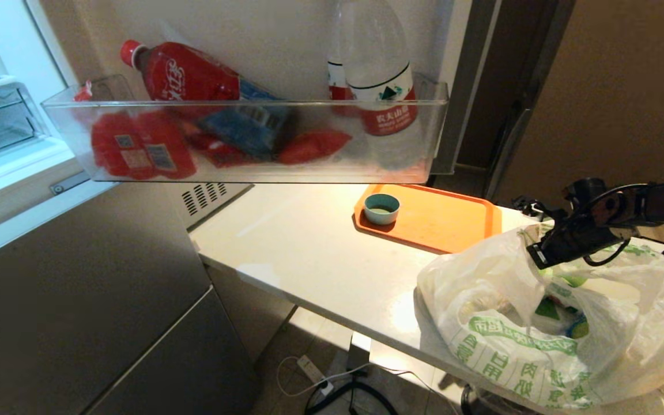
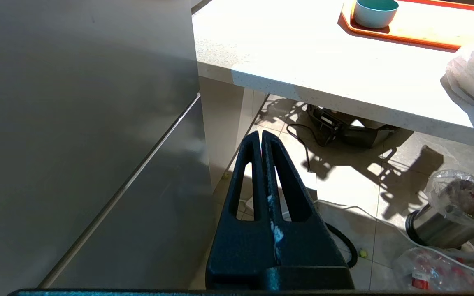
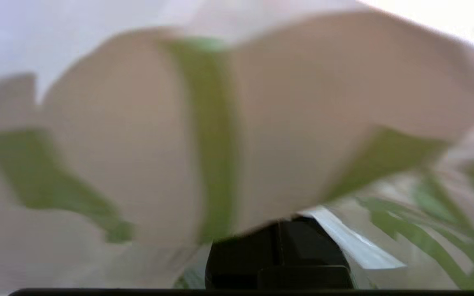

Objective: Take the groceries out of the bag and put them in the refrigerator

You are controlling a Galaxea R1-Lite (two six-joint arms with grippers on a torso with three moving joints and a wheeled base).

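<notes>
Your white counter holds the bag, groceries seemingly all inside; beside it the refrigerator stands open. Right gripper, closed, pinches the bag's rim, apparently; left gripper closed, empty.

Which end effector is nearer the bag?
Right. The right end effector is at the bag's top, against its plastic. The left end effector is held nearly level in front of the fridge, above counter height, apart from the bag.
</notes>
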